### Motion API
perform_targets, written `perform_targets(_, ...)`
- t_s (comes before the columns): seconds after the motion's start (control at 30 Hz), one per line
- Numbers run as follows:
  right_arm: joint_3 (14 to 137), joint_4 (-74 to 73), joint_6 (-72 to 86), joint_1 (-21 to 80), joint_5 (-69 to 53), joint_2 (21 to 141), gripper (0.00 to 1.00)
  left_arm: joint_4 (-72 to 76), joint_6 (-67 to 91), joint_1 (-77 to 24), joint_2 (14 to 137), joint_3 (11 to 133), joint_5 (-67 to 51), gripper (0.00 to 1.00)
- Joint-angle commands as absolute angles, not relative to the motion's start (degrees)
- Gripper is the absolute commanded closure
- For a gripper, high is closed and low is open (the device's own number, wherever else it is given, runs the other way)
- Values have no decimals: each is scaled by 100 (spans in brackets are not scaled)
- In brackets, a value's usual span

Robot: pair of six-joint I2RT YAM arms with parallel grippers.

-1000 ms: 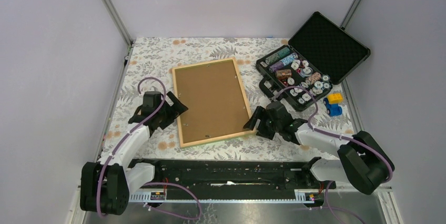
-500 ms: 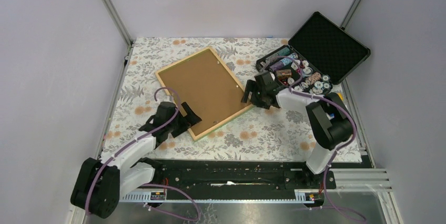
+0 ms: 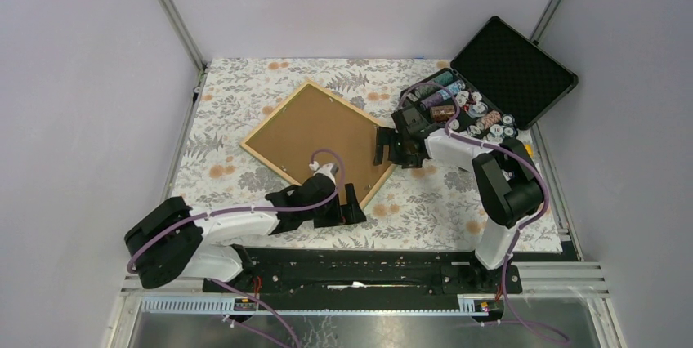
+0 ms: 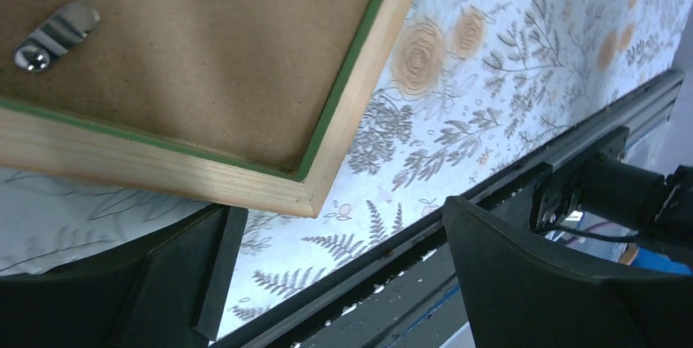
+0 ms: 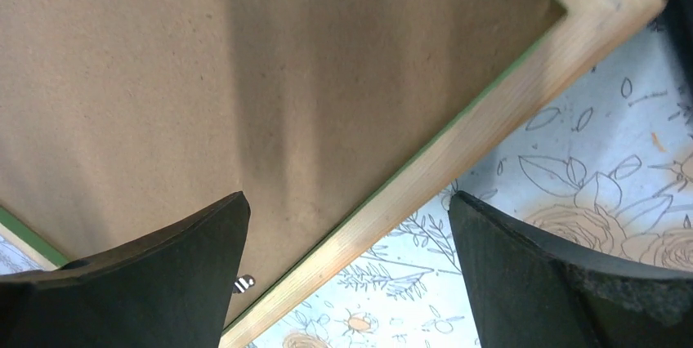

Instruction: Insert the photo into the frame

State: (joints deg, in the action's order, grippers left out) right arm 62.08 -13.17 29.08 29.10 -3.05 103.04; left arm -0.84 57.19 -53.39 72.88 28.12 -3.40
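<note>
Our left gripper [image 3: 346, 212] and right gripper [image 3: 382, 150] gape wide, empty. The large green-faced, light-wood picture frame [image 3: 315, 140] lies back-up, one corner just ahead of the left jaws, an edge beneath the right. The photo is unseen. We should turn each metal clip [image 4: 53, 33] gently, then lift the brown fibreboard backing panel [image 4: 188, 46].

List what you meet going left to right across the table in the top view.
The frame, back side up → right pincer, open at the frame's right corner → open black case of chips. The left pincer overlaps the frame's span, so it is left out.
</note>
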Motion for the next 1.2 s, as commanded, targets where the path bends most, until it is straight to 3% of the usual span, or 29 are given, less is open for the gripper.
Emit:
perform_targets(0.0, 6174, -1972, 2853, 2942, -475, 10011, 0, 978, 5347, -5541, 7406, 3109, -299, 1)
perform_targets(0.23, 5531, -1279, 3852, 3228, -880, 9469, 5, 350, 4908, -5533, 6518, 2979, 858, 1)
perform_targets(0.6, 6623, -1498, 3238, 3283, 101, 10574, 8, 198, 4635, -5464, 5846, 2640, 2243, 1)
perform_targets(0.93, 8406, -2560, 1235, 3272, -274, 11865, 38, 881, 4265, -4589, 5584, 2302, 1830, 1)
perform_targets(1.17, 8688, -2821, 459, 3277, -99, 12012, 41, 1371, 4245, -4461, 5948, 2180, 1634, 1)
